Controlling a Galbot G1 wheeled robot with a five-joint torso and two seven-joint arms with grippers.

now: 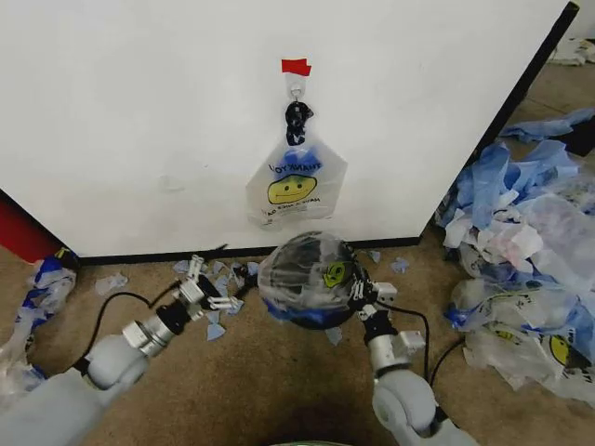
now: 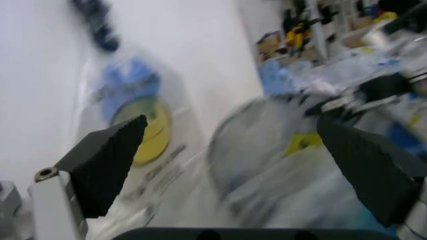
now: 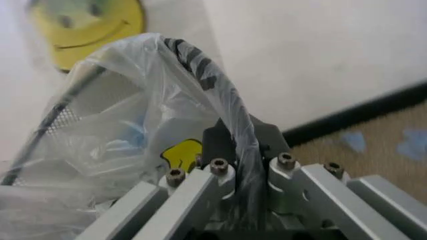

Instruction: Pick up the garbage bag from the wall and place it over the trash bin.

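Right gripper (image 1: 358, 290) clamps the bin's (image 1: 311, 279) rim at lower centre; left gripper (image 1: 209, 290) spread wide, empty, at lower left.

The bin, already lined with a smiley bag, sits tilted just below the bag (image 1: 296, 189), which hangs at upper centre from the hook (image 1: 296, 89) under red tape (image 1: 296, 67) on the wall (image 1: 139, 111). The pick looks not yet made: next the left gripper must move in and close on the bin's left rim. Brown carpet (image 1: 279, 390) strewn with blue scraps (image 1: 216, 330); discarded bags (image 1: 525, 269) heap at right.
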